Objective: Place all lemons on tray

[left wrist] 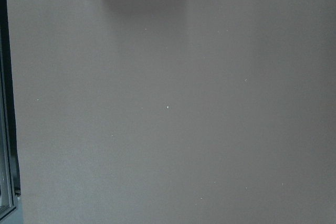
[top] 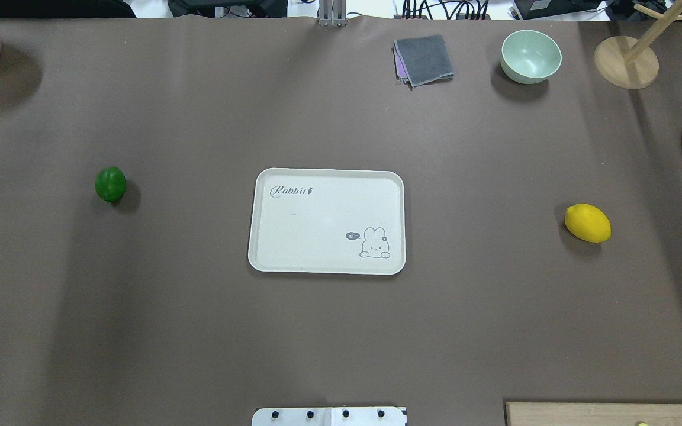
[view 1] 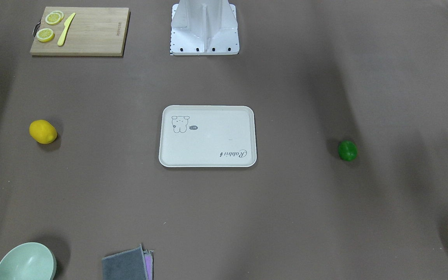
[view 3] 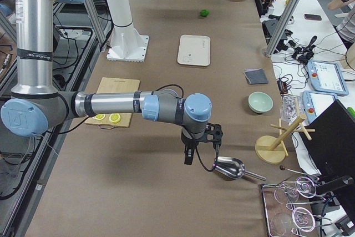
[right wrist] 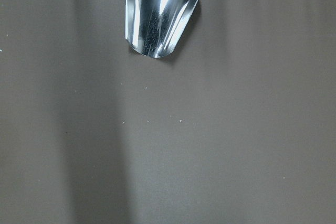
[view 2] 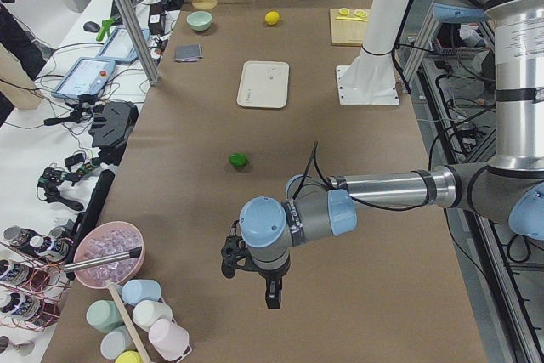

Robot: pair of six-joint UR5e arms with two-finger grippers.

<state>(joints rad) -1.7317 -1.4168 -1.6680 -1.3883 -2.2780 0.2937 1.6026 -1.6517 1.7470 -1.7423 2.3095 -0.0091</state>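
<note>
Base (view 1: 204,27): bolted at the middle of the near edge.
Board (view 1: 91,33): laid at the near right corner; two slices (view 1: 45,35) and a yellow knife (view 1: 66,29) are seen on it.
Left gripper (view 2: 252,281): held above bare desk toward the left end, fingers pointed down; caught only in the side view, so the width of the claw cannot be told.
Right gripper (view 3: 202,149): held above the desk toward the right end, just beside a metal scoop (view 3: 228,167), apart from it; claw width cannot be told.
Tray (top: 317,225): set flat at mid-desk, nothing on it.
Green lemon (top: 110,184): left on the desk, well apart from the tray, toward the left edge.
Yellow lemon (top: 587,223): left on the desk, well apart from the tray, toward the right edge.
Cloth (top: 424,59): folded, found at the far edge.
Bowl (top: 530,56): stood at the far edge, nearer the far right corner.
</note>
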